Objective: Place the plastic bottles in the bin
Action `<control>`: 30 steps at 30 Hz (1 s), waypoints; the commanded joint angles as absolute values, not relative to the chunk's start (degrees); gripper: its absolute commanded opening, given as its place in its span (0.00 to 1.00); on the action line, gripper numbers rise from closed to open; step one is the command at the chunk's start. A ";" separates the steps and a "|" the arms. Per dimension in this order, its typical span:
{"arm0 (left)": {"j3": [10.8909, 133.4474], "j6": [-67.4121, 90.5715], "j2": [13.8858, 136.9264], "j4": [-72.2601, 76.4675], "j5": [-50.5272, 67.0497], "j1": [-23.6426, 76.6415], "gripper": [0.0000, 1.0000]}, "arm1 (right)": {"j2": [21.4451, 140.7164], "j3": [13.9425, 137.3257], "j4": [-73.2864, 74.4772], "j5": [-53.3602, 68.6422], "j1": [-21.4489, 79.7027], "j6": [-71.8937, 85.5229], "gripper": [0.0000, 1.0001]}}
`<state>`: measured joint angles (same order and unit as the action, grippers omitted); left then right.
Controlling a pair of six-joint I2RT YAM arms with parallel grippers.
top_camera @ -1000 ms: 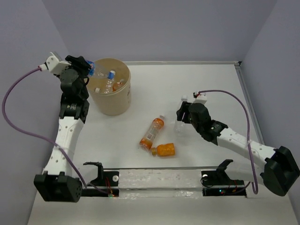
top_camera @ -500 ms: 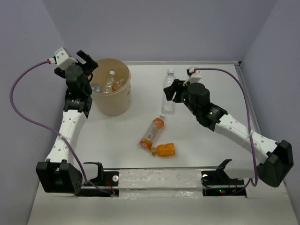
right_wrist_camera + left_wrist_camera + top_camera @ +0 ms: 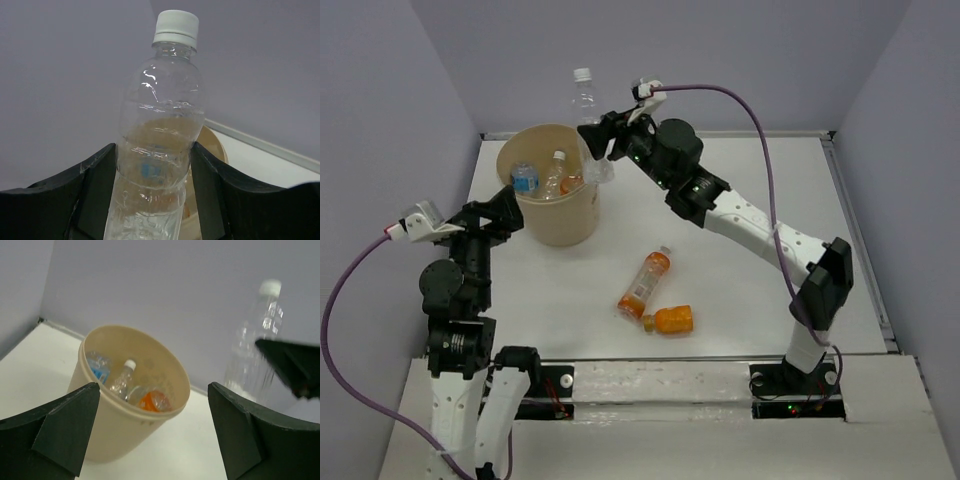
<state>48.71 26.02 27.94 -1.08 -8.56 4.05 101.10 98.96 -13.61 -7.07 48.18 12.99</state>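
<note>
The bin [image 3: 556, 222] is a round cream bucket at the far left of the table. Inside it lie a blue-labelled bottle [image 3: 525, 178], a clear bottle [image 3: 553, 172] and an orange one [image 3: 572, 183]. My right gripper [image 3: 600, 150] is shut on an upright clear white-capped bottle [image 3: 585, 105] and holds it in the air by the bin's far right rim; its fingers [image 3: 100, 175] press the bottle [image 3: 160, 130] from both sides. My left gripper [image 3: 505, 210] is open and empty, just left of the bin [image 3: 110, 430]. Two orange bottles [image 3: 645, 280] [image 3: 672, 320] lie mid-table.
Purple-grey walls close the table at the back and on both sides. The right arm [image 3: 750, 225] stretches diagonally over the table's middle. The left wrist view also shows the held clear bottle [image 3: 255, 355] to the right of the bin.
The left gripper opened and dropped a blue-labelled bottle into the bin, then drew back toward the near side. The right arm lifted the clear bottle off the table and carried it to the bin.
</note>
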 commanded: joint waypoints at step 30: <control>40.69 28.13 27.50 -14.68 26.98 5.18 0.99 | 102.33 96.45 -24.96 -1.91 50.01 7.47 0.80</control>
